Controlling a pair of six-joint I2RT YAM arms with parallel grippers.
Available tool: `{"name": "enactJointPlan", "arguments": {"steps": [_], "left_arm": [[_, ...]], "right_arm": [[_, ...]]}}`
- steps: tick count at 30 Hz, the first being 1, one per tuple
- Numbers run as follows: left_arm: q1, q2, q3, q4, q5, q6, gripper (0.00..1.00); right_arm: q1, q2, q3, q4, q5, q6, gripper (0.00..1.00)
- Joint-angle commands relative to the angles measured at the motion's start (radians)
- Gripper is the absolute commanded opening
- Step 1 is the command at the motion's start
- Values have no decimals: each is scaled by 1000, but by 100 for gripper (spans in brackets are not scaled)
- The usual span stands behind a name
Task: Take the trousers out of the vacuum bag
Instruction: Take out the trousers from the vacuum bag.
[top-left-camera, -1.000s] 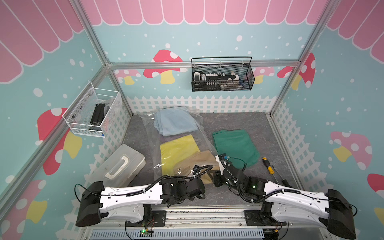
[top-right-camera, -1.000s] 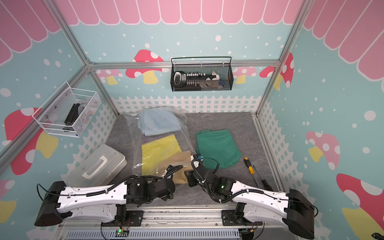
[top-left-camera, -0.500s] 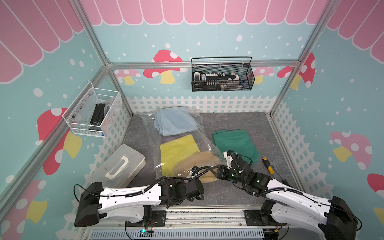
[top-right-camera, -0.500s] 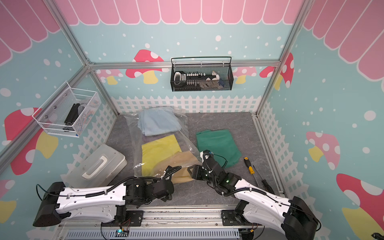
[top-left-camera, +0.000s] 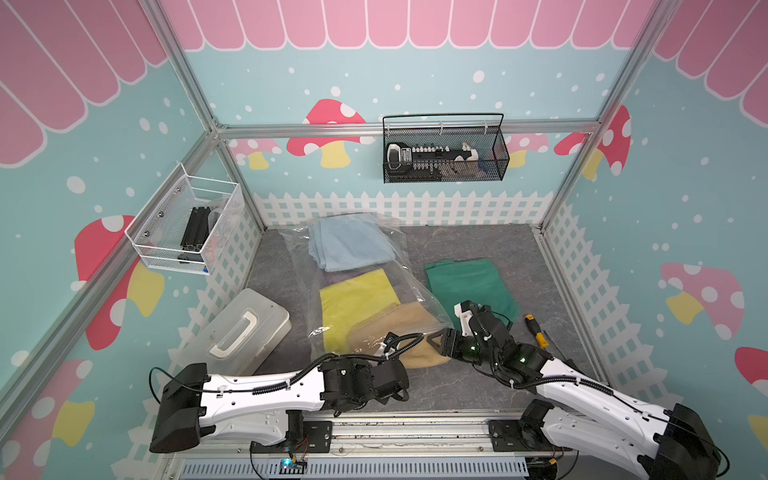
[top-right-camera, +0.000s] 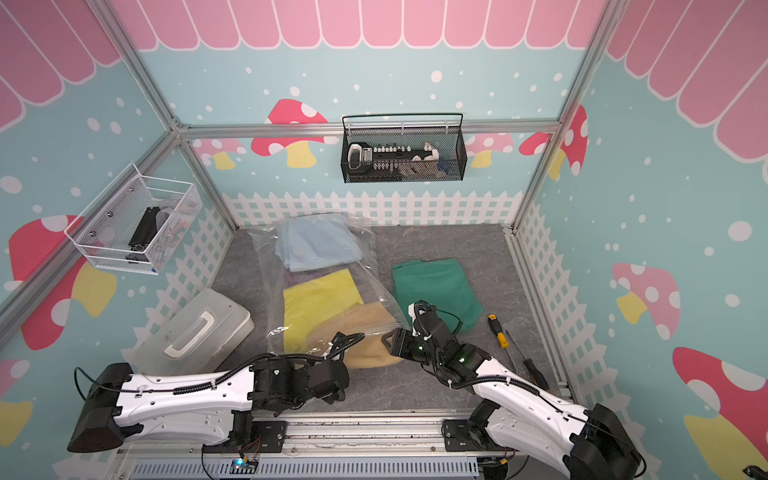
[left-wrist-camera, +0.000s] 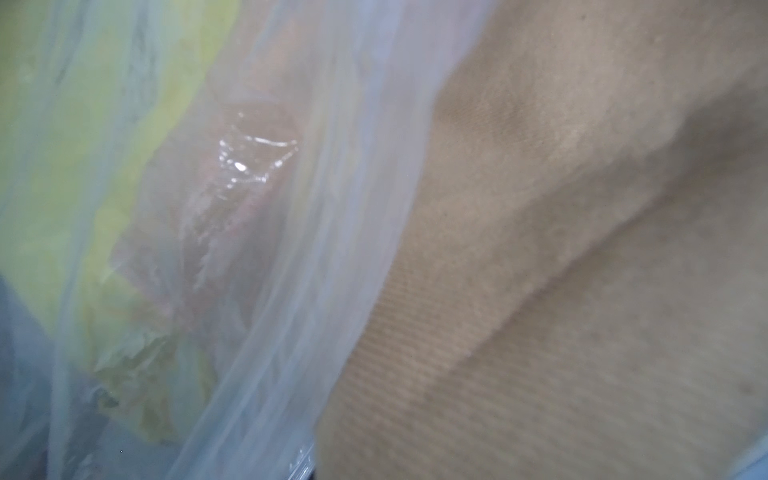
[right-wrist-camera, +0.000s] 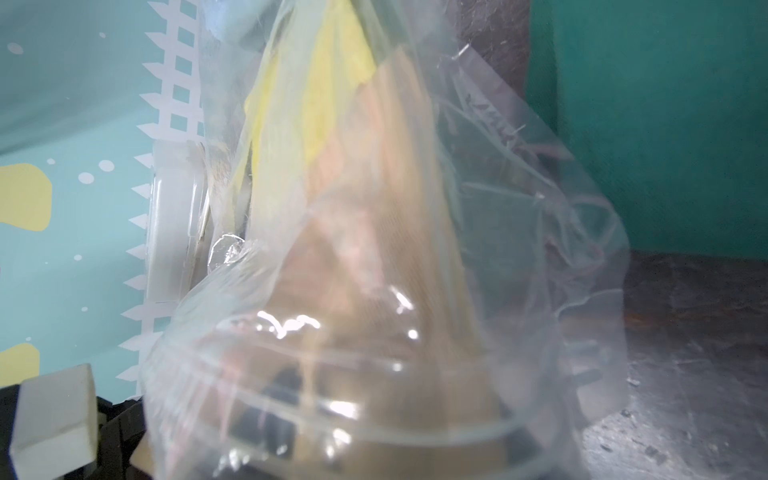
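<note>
working on the tan trousers (top-left-camera: 399, 328), by the look of it. half out of the bag (top-left-camera: 409, 282) mouth already, lying on the bench (top-left-camera: 478, 241) at the bag's near end, long axis slanting from inside the bag toward its near right corner. deeper in the bag: yellow (top-left-camera: 357, 303) just behind the tan, then light blue (top-left-camera: 349, 245) at the far end over a sliver of purple. right of the bag and clear of it: dark green (top-left-camera: 469, 286), out and done.

right fingers (top-left-camera: 437, 340) spread apart at the bag's near right corner, right at the tan edge, with loose bag film draped between them in the right wrist view. gripping nothing. left fingers hidden under the left arm (top-left-camera: 357, 378) at the bag's near edge. closed, probably on the bag lip, though the pinch itself stays out of sight.

judged next: close on tan cloth alone, not film, and pull along that slant, out of the bag mouth toward the right. nearer by far for that: the right arm. hold the bag back with the left.
</note>
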Motion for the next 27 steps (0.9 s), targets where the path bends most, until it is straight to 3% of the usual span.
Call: {"name": "enactJointPlan", "arguments": {"steps": [1, 9, 13, 20, 27], "left_arm": [[-3, 7, 4, 15, -26, -22, 0], [-2, 34, 7, 26, -20, -25, 0], [-3, 28, 6, 25, -19, -27, 0], [-4, -13, 15, 15, -4, -15, 0], [-61, 9, 107, -74, -23, 18, 0]], "right_arm": [[-8, -4, 7, -39, -44, -2, 65], [-8, 1, 11, -63, -74, -17, 66], [-8, 38, 5, -28, -105, -14, 53], [-8, 43, 52, -35, -107, -43, 19], [-6, 37, 194, -193, -113, -161, 8]]}}
